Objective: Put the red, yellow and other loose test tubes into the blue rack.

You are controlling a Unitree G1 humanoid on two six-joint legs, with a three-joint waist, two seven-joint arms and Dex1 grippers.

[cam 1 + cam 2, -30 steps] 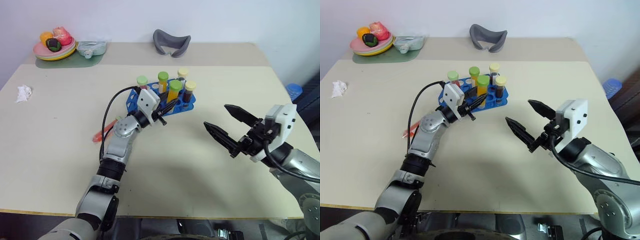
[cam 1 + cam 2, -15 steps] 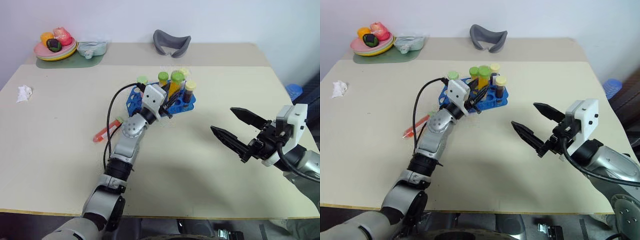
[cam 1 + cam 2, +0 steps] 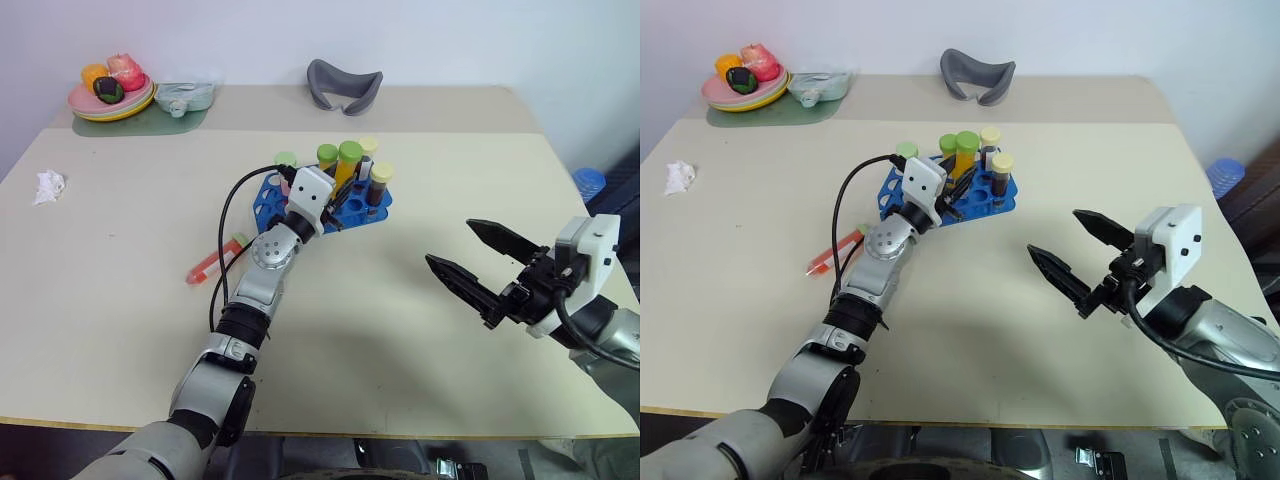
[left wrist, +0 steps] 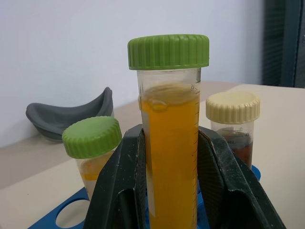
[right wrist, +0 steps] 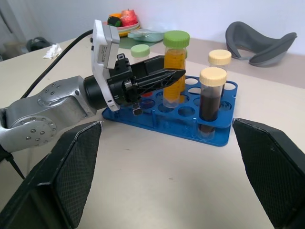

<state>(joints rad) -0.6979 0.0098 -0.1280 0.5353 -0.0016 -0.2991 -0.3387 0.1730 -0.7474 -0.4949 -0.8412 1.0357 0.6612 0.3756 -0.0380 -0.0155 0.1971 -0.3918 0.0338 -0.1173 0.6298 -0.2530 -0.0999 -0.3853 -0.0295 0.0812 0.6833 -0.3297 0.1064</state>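
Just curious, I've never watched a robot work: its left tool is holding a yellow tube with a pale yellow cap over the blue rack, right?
Not quite. The tube in the left tool has a green cap, as the left wrist view shows. It holds yellow liquid and is over the blue rack.

Plastics and matt surfaces around the blue rack

The blue rack point(image 5: 209, 136) is seen as glossy plastic; the yellow tube point(image 4: 170, 143) above it is clear smooth plastic with a ribbed matt cap; beside it, black fingers point(image 4: 116, 191) look smooth; the table point(image 3: 350, 330) beneath appears matt.
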